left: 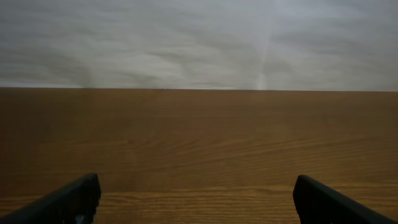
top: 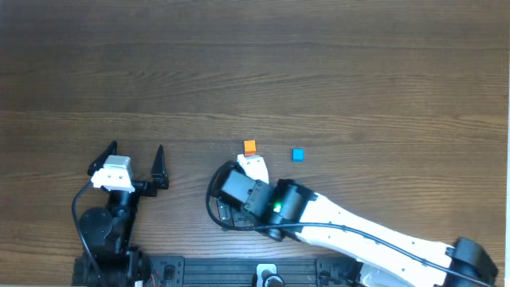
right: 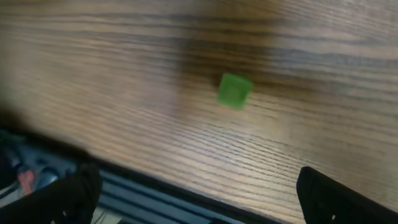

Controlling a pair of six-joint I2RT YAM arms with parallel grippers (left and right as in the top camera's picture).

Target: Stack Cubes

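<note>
Nearest the bases, the left hand (top: 135,150) and the right hand (right: 199,202) both gape wide and empty over the surface (top: 255,64), a green cube (right: 234,91) lying free just ahead of the right hand, and farther out an orange cube (top: 250,147) sits with a blue cube (top: 298,154) near at its 3 o'clock.

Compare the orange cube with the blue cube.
The orange cube is orange and, seen from above, sits beside the right arm; the blue cube is blue and stands clear, farther right. Both are small, rest on the wooden table, unstacked.
</note>
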